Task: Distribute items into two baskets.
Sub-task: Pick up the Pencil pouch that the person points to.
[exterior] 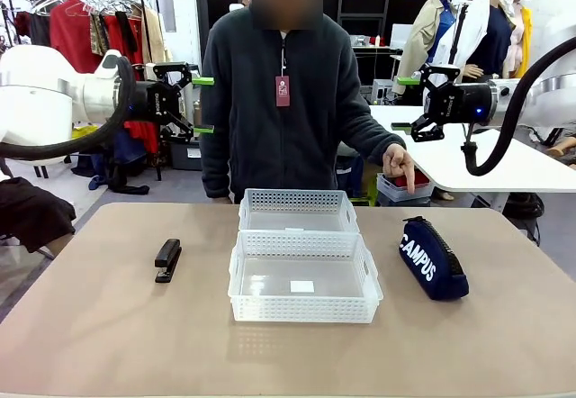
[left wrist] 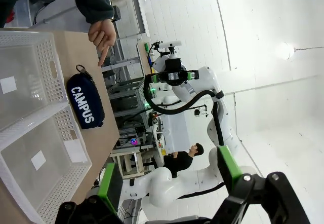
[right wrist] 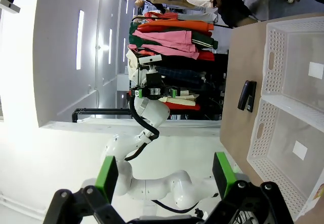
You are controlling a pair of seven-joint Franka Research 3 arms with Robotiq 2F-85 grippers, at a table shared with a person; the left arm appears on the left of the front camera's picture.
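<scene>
Two baskets sit at frame centre on the table (exterior: 108, 326), long sides touching: near basket (exterior: 302, 309) and far basket (exterior: 297, 202). Both are translucent white with lattice walls, and each has a small white sticker (exterior: 302, 286) on its floor.

The stapler (exterior: 167, 259) is black and lies flat at left, apart from the baskets. The pouch (exterior: 433, 257) is navy with white "CAMPUS" lettering and lies at right, also apart.

A person's hand (exterior: 397, 162) points a finger down just above the pouch's far end.

The left gripper (exterior: 203, 105) is at upper left and the right gripper (exterior: 408, 104) at upper right. Both are high above the table with jaws spread wide.
</scene>
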